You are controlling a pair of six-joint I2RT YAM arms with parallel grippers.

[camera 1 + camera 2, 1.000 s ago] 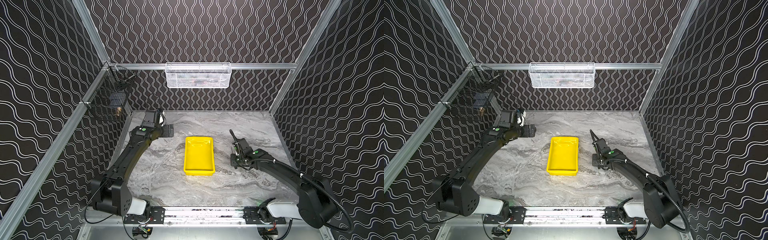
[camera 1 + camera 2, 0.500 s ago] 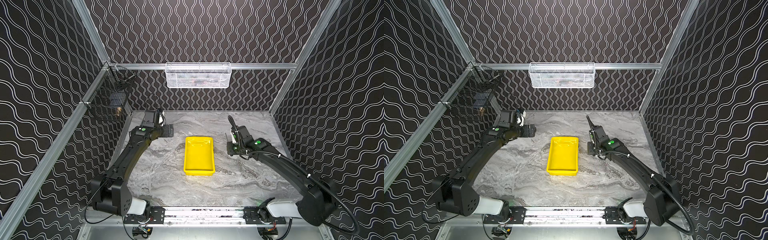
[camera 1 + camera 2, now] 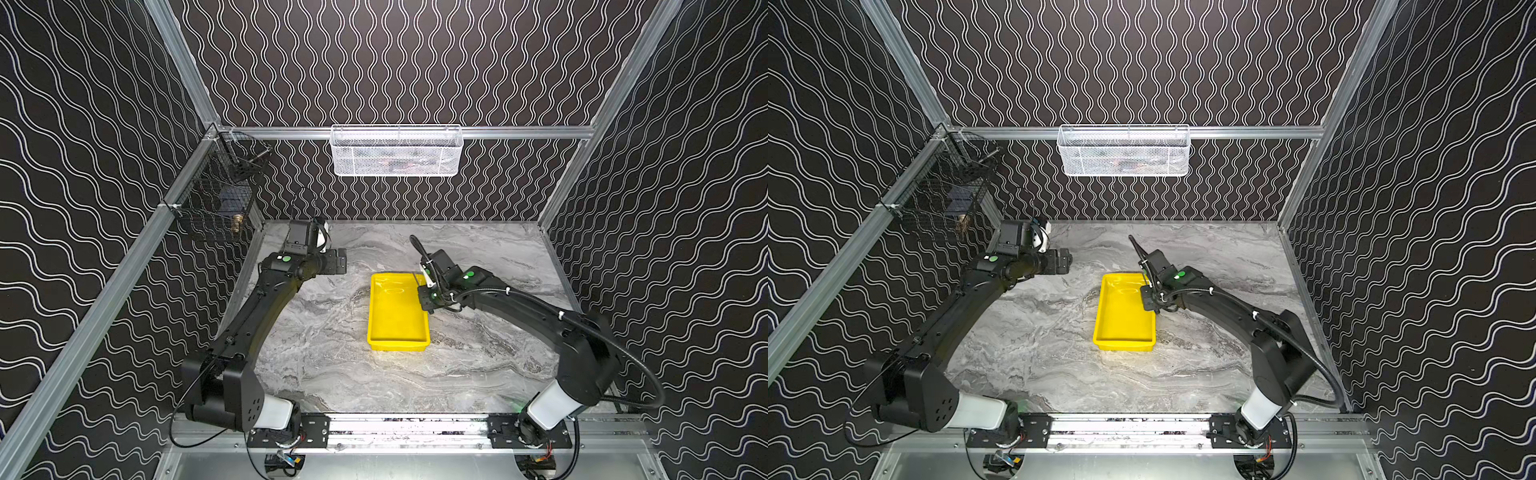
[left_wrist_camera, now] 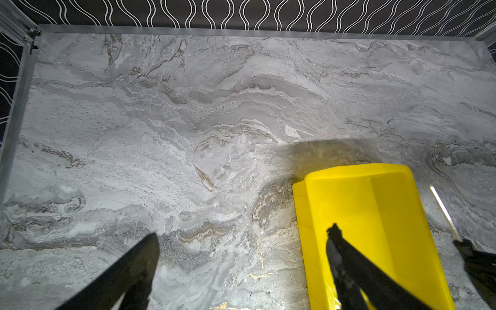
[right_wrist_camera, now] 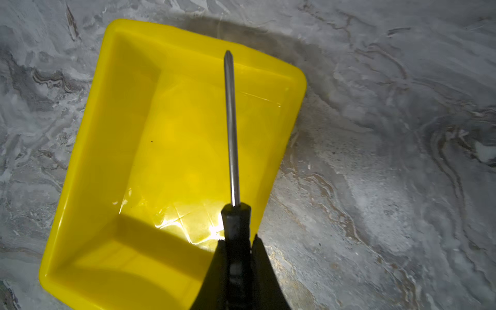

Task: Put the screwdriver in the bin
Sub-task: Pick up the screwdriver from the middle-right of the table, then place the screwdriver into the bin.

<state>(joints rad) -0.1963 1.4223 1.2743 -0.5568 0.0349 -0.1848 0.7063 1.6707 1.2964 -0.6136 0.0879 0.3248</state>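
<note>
The right end effector [image 5: 238, 249] is clamped on the ribbed black handle of the slim black screwdriver [image 5: 232, 139], whose thin silver shaft reaches out above the shallow bright yellow plastic bin [image 5: 128, 171], the tip near its rim. In both top views that bin [image 3: 397, 328] [image 3: 1121, 328] sits mid-way on the grey marbled tabletop [image 3: 332, 365], with the right end effector at its 2 o'clock corner. The left end effector [image 4: 241, 241], its fingers spread wide and holding nothing, hangs at the bin's 10 o'clock, well apart.
</note>
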